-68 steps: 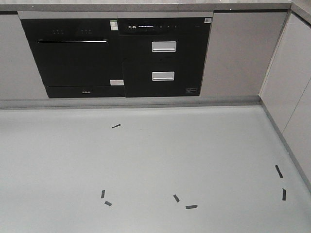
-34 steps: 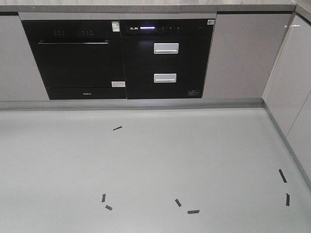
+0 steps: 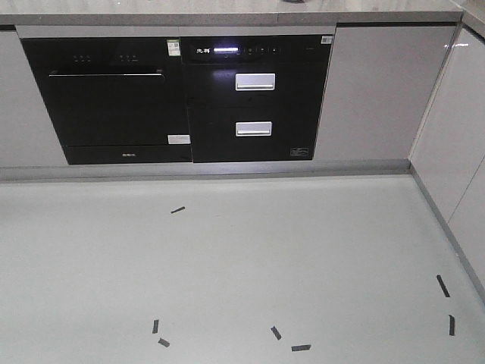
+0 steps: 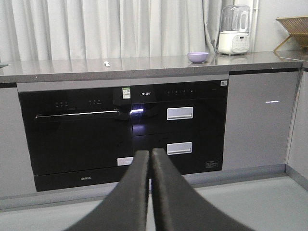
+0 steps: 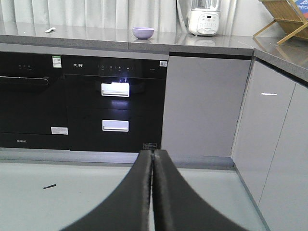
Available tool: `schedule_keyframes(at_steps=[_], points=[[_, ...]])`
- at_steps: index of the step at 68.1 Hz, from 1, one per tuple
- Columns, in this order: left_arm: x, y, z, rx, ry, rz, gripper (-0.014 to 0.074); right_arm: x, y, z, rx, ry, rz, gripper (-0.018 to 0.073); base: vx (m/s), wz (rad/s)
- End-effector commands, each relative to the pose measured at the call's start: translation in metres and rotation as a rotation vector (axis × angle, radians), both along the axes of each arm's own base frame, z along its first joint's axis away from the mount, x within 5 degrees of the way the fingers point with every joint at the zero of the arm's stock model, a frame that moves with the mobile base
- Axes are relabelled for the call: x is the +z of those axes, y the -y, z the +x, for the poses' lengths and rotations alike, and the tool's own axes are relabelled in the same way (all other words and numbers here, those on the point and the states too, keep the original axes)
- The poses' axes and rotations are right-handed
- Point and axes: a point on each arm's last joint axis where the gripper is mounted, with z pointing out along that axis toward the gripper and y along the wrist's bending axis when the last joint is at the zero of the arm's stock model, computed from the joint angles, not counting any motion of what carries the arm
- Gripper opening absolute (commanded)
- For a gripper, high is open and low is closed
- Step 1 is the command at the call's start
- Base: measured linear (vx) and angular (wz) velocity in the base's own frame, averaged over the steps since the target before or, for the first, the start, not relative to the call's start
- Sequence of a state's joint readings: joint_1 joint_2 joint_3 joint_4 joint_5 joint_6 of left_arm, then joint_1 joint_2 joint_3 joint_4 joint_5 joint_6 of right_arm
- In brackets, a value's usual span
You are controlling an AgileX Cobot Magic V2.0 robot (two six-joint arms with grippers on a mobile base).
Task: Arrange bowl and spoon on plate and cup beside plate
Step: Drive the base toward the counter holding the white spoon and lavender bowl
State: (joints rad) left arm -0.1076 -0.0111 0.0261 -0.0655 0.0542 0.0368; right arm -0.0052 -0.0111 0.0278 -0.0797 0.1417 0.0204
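The lavender bowl [image 4: 198,57] stands on the grey countertop [image 4: 144,65] above the black appliances, also visible from the right wrist as the bowl [image 5: 143,32]. The small pale spoon [image 4: 107,63] lies on the same counter further left, and the right wrist view shows the spoon [image 5: 50,30] near its left edge. Plate and cup are out of view. My left gripper [image 4: 150,155] is shut and holds nothing, low and well short of the counter. My right gripper [image 5: 152,154] is shut and holds nothing too.
A white blender [image 4: 234,30] stands right of the bowl, and a wooden rack [image 5: 284,17] sits on the corner counter. Black built-in appliances [image 3: 182,98] face me, cabinets [image 3: 462,129] run along the right, and tape marks [image 3: 300,347] dot the grey floor.
In the front view the appliances and floor tape marks have slid down and slightly left, and more of the countertop now shows at the top.
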Motion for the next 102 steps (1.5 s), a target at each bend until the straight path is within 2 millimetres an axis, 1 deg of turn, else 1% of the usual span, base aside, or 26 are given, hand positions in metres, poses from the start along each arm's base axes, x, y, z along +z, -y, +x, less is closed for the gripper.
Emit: schedule_keyframes(at_steps=[1, 50, 102], points=[[0.0171, -0.0005, -0.0025, 0.000, 0.105, -0.024, -0.0006, 0.0063, -0.0003, -0.0006, 0.003, 0.083, -0.016, -0.0003, 0.13, -0.05], [0.0171, -0.0005, -0.0025, 0.000, 0.105, -0.024, -0.0006, 0.0063, -0.0003, -0.0006, 0.003, 0.083, -0.016, -0.0003, 0.11, 0.01], [0.0171, -0.0005, -0.0025, 0.000, 0.105, -0.024, -0.0006, 0.0063, -0.0003, -0.0006, 0.003, 0.083, -0.016, -0.0003, 0.18, 0.00]])
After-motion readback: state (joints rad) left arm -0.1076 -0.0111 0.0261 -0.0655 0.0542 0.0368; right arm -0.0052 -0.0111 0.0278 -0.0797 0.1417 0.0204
